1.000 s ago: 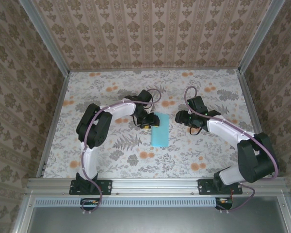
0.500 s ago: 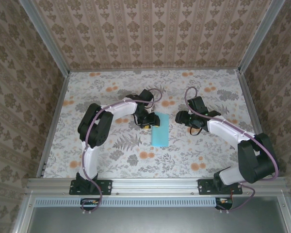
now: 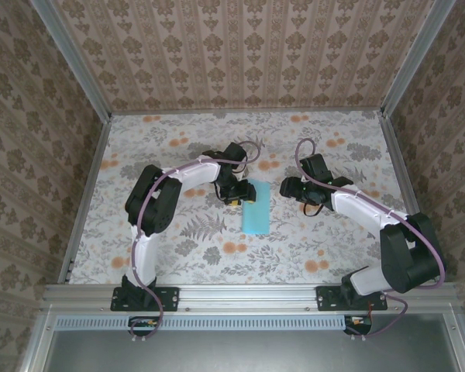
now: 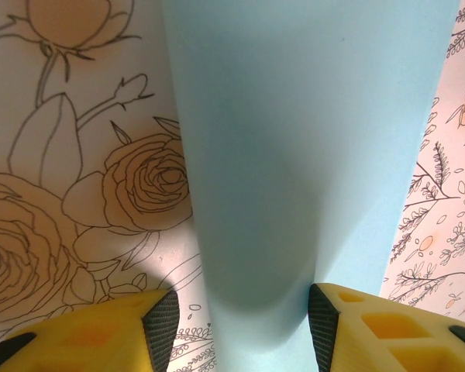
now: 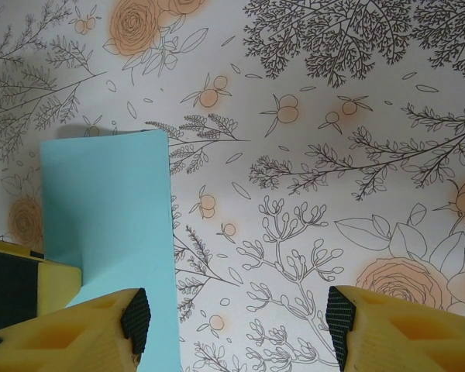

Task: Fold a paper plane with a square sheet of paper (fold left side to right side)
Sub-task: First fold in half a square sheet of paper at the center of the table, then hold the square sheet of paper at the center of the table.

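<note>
Two layers of the square sheet of paper [image 3: 255, 208] lie as a narrow strip at the centre of the top view, and the upper layer bows up in the left wrist view. A clean fold likely means matching the edges first, then pressing along the crease. The left gripper [image 3: 234, 194] points down over the strip's upper-left end with its jaws spread astride the flap and its arm elbowed rightward. The right gripper [image 3: 293, 188] hovers just right of the strip, apart from it, jaws spread over the table [image 3: 178, 139].
</note>
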Controlling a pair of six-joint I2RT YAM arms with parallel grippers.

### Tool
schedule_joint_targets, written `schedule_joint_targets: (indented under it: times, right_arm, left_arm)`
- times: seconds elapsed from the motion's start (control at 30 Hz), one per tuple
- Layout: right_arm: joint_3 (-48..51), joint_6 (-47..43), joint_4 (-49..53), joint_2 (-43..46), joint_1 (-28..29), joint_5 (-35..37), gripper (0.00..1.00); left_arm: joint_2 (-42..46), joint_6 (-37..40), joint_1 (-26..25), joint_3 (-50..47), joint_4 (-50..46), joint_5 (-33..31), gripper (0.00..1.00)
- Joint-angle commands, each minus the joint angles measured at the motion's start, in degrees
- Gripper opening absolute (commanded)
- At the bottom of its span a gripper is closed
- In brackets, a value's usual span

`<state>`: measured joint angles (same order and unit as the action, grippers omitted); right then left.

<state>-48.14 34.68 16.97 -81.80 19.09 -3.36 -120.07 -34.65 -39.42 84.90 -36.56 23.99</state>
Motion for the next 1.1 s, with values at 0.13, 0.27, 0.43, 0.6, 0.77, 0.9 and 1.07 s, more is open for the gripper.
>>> schedule_joint_targets:
  times: [0.13,0.27,0.43,0.6,0.77,0.9,1.07]
  right_arm:
    - [0.68,-0.22,0.8,1.12,-0.3,-0.08,0.65]
    - [1.03,-0.22,-1.27,0.55,-0.35,-3.26,0.65]
    - [0.88,1.04,-5.02,-2.21,-0.32,-10.97,0.56]
    - [0.9,4.3,-10.47,-6.24,-0.31,-17.98,0.35]
    - [-1.09,6.19,-12.07,-11.74,0.42,-22.16,0.14]
    - [-2.77,6.19,-11.34,-14.97,1.36,-23.1,0.1]
    - [-4.14,6.28,-10.42,-18.27,2.35,-23.03,0.09]
  left_arm:
    - [-6.05,1.61,-3.17,-1.06,3.21,1.33,0.52]
    - [-6.1,1.65,-3.22,-1.06,3.17,1.19,0.52]
    - [-6.05,1.61,-3.29,-1.06,2.98,1.02,0.52]
    - [-5.99,1.68,-3.38,-1.1,2.83,0.96,0.52]
    - [-6.05,1.69,-3.31,-1.21,2.81,0.75,0.52]
    - [-6.05,1.74,-3.38,-1.1,2.8,0.7,0.52]
    - [-6.05,1.69,-3.37,-1.09,2.76,0.64,0.52]
